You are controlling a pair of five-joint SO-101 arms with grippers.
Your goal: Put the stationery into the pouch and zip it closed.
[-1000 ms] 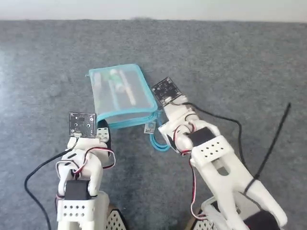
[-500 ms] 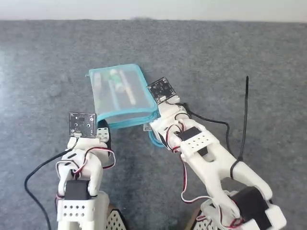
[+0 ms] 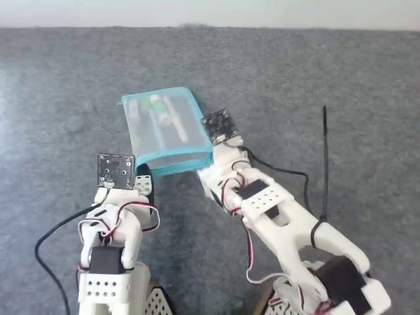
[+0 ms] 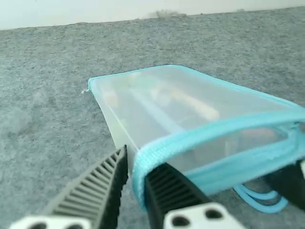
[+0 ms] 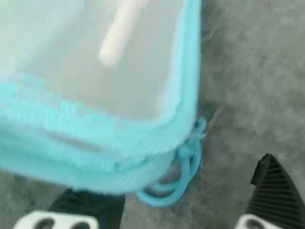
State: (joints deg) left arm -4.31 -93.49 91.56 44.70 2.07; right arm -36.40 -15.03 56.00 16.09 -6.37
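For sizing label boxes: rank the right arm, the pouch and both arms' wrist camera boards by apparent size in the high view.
1. right arm, though it sits nearer the camera, which inflates it.
2. pouch.
3. left camera board and right camera board: these look alike, so no ranking between them.

Bright and even all over, with soft light and no hard glare. Faint, soft shadows on the grey table cover (image 3: 341, 79), a little darker right beside the pouch (image 3: 167, 128) near the middle of the high view. Washed-out white strip (image 3: 210, 13) along the top edge there. Smeared and fuzzy on the pouch in the right wrist view. Fuzzy too on the black fingers (image 4: 95, 191) up close in the left wrist view, clearer farther off.
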